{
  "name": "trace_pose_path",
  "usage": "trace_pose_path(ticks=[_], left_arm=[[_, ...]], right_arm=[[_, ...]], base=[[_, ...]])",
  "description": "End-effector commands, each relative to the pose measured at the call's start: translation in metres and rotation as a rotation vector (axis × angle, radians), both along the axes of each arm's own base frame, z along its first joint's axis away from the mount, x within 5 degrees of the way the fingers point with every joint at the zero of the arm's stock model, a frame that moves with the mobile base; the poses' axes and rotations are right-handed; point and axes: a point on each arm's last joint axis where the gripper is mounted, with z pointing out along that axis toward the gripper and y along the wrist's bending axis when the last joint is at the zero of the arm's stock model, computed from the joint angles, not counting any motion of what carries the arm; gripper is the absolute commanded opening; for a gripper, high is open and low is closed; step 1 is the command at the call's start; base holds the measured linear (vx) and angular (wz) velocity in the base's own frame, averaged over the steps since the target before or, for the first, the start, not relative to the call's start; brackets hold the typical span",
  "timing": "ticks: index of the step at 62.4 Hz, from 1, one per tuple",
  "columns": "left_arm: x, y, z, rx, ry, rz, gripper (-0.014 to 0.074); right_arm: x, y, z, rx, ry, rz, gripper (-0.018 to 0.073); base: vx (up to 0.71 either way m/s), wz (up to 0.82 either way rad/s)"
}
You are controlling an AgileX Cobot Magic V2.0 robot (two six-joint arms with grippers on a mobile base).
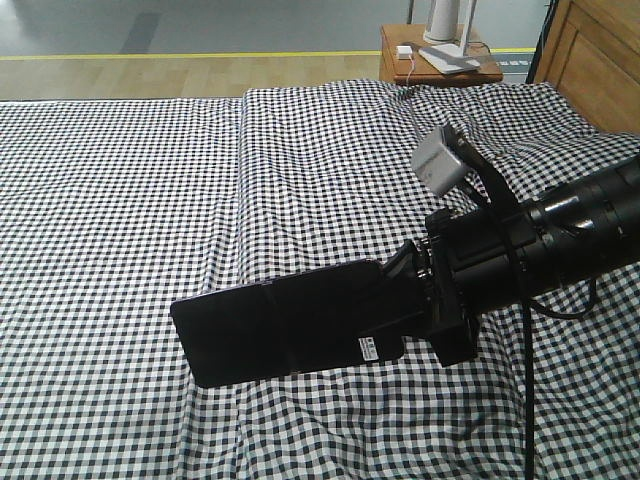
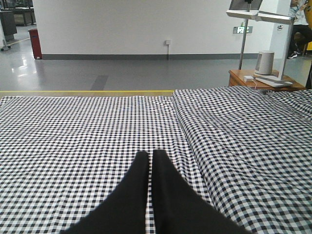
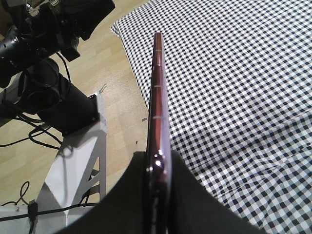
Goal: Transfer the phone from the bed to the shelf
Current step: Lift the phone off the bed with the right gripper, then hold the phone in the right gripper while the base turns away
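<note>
Phone (image 1: 270,330) clamped in right hand (image 3: 158,168), arm (image 1: 580,225) stretched across bed (image 1: 120,200)

The bed (image 1: 120,200) lies unobstructed to the left and far side. The right gripper (image 1: 400,290), clamping the phone (image 1: 270,335), occupies the near right. A bedside table (image 1: 440,62) and wooden headboard (image 1: 600,60) bound the far right.

Glossy black phone (image 1: 285,330) over gingham bed (image 1: 120,180)

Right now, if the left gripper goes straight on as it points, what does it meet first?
Most likely the bed: the left gripper points low across it, with nothing else ahead. Depth is unclear; it may pass free above.
</note>
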Motion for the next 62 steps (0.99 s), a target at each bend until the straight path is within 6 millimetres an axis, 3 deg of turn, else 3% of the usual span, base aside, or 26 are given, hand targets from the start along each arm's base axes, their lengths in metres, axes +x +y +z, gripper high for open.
trace_pose_path(ticks=[1,62], left_arm=[[-0.0013,-0.0002,0.0145,-0.011,-0.108,-0.002,0.0001],[-0.0013,-0.0002,0.0145,-0.011,-0.108,-0.002,0.0001]], right_arm=[[-0.0110,0.0017,0.0225,0.103,-0.002,0.048,-0.0002],[-0.0110,0.0017,0.0225,0.103,-0.007,0.050,-0.0002]], base=[[0.00,0.00],[-0.01,0.05]])
